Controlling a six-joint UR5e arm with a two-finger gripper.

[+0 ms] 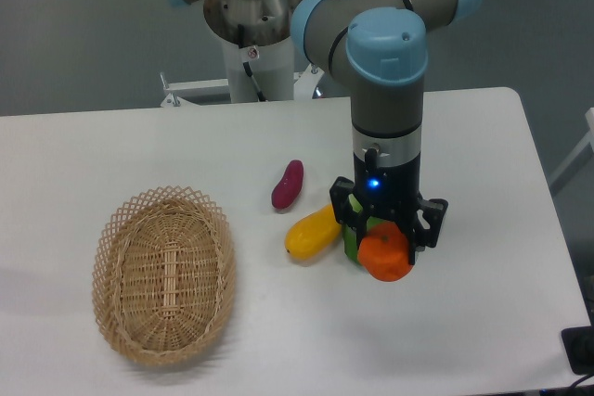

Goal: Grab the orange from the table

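Orange, small, round and bright point(385, 256), sits clamped in the black two-finger gripper point(387, 249), and the pincer is grasping it from above with its black fingers hugging the fruit on both sides. It hangs over the right-centre part of the large white rectangular table point(483, 322); it looks clear of the surface, but how far above it cannot be told from this angle. A small blue light glows on the wrist just above the gripper. The grey arm with pale-blue joint caps point(388, 90) stands upright over the fruit, its wrist pointing down at a tilt.

Just left of the orange lies an elongated yellow fruit point(311, 234), slanting up to the right, its right end tucked close beside the gripper. A sliver of something green point(350, 238) peeks out between the yellow fruit and the gripper, mostly hidden behind the fingers. Farther back and to the left, a small purple sweet potato point(287, 185) rests tilted on the table, apart from the yellow fruit. Well off to the left sits an oval woven wicker basket point(111, 257) in pale straw colour, near the front edge of the table.
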